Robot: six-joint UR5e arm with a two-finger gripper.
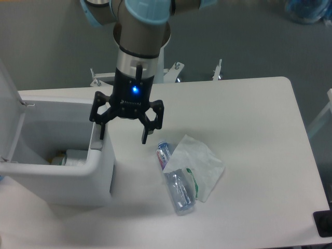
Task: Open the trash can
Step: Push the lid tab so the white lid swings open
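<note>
White table (249, 104): spans most of the view, carrying the bin, tissue and bottle listed below

Trash can (98, 174): large white boxy bin at the table's left edge, lid (9, 111) swung up and standing near vertical on the far left side, interior exposed, some pale contents visible at the bottom but too indistinct to identify

Robot arm (139, 31): grey with light blue joint caps, descending from the top of the view, wrist pointing down at a slant, blue indicator lit on the wrist body

Gripper (123, 136): black, two-fingered, released, jaws spread wide with nothing between them; left-hand finger in the picture at the bin's right rim, where the push-button area sits, contact not determinable; other finger hanging over bare tabletop just beside the bin

White tissue (199, 161): crumpled sheet lying flat right of the gripper, apart from the bin

Clear plastic bottle (177, 189): on its side, touching and partly overlapped by the tissue, red and blue label end toward the gripper
</note>
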